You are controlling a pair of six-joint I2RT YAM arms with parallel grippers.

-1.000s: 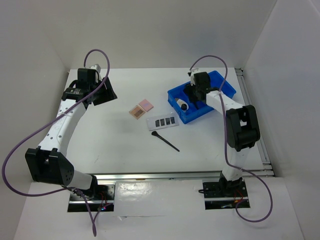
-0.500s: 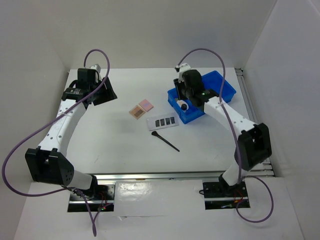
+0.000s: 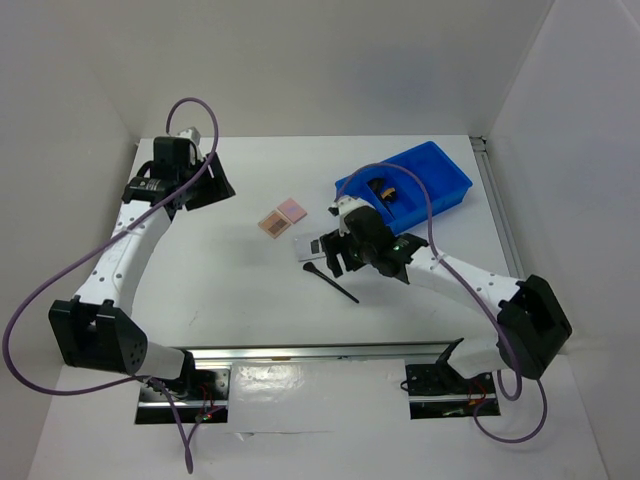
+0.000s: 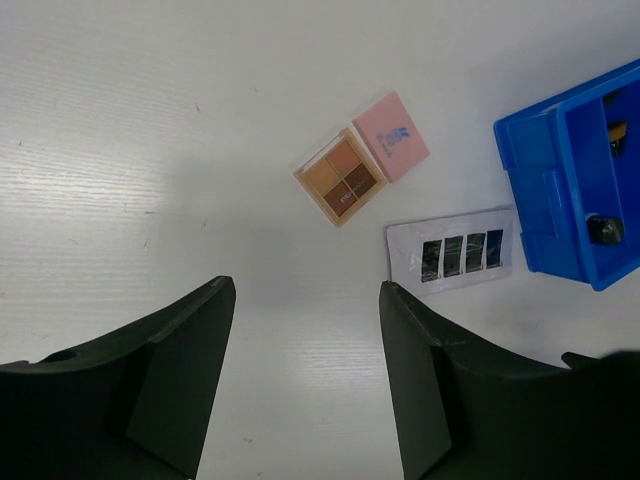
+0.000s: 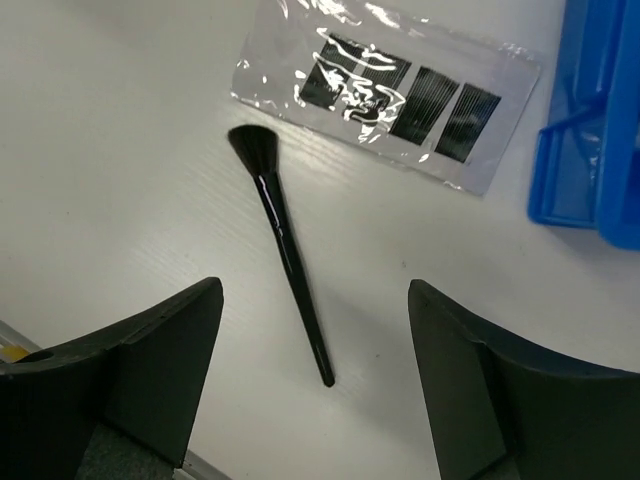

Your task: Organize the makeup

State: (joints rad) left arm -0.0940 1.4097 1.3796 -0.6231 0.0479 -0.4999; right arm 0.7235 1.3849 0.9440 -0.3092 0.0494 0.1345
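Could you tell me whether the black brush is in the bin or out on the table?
Out: the brush lies flat on the bare table, apart from the blue bin.

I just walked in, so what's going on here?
It's a makeup-sorting job with two arms and a blue bin that already holds a few small items. The right tool hangs open and empty over a black brush, next to a grey strip palette. The left tool is open at the far left, holding nothing. A tan four-pan compact and a pink compact lie side by side outside the bin.
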